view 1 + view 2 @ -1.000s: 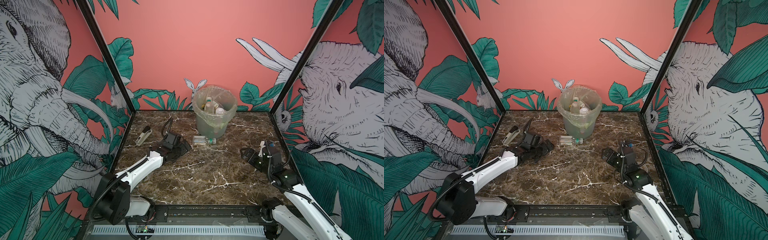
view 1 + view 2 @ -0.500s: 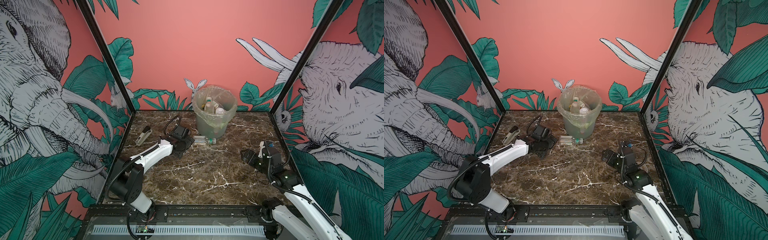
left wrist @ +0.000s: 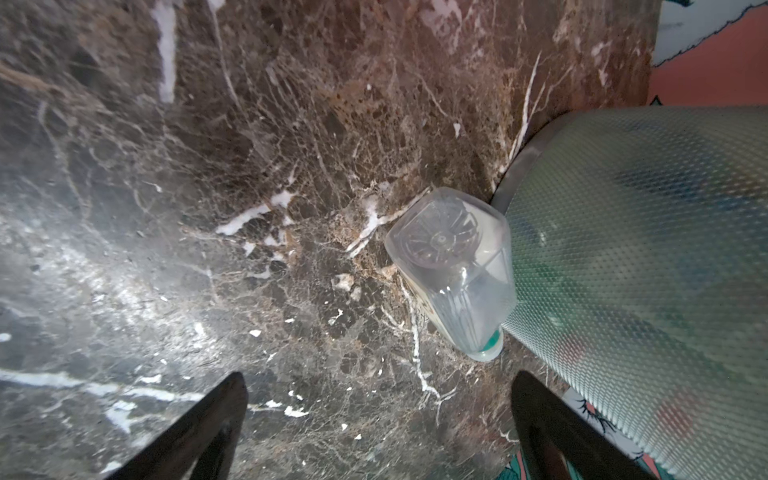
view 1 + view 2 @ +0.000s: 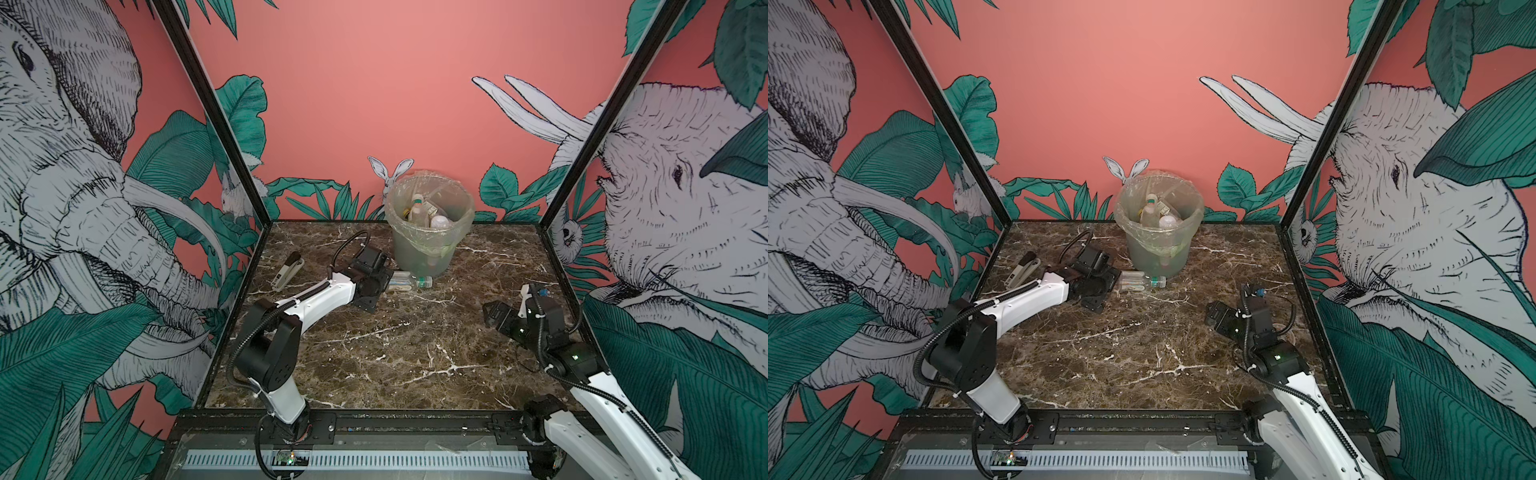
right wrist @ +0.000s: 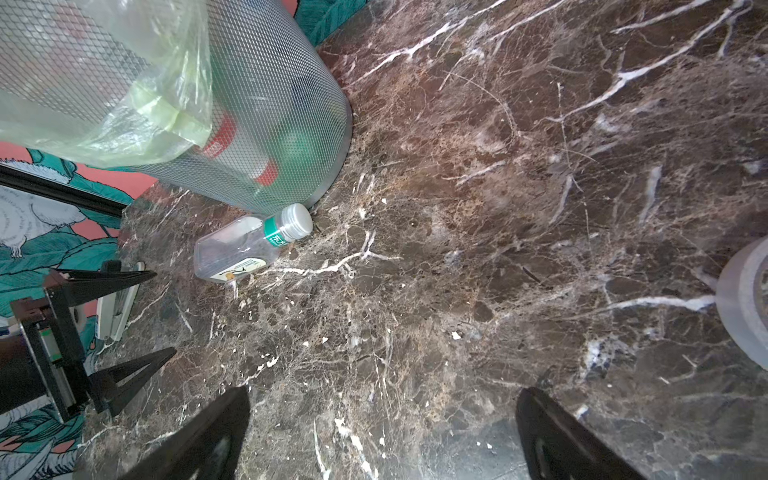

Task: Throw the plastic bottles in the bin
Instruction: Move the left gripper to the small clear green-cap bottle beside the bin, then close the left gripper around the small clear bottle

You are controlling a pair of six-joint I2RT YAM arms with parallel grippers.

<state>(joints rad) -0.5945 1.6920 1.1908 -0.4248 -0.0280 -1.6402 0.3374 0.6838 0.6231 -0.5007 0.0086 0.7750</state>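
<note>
— How does the left end effector [image 3: 378, 386] stand?
— Its fingers are spread wide and they hold nothing. It hangs low over the table [image 4: 395, 353]. One clear bottle [image 3: 453, 270] lies just in front of it, not between the fingers and not touched.
— Where exactly is that bottle?
— It lies on its side on the table, with the white cap and green band against the foot of the bin [image 4: 419, 253]. Other bottles [image 4: 417, 210] are already inside the bin.
— And the right end effector [image 5: 384, 395]?
— Spread wide too and empty, above bare table, well apart from the bottle.
</note>
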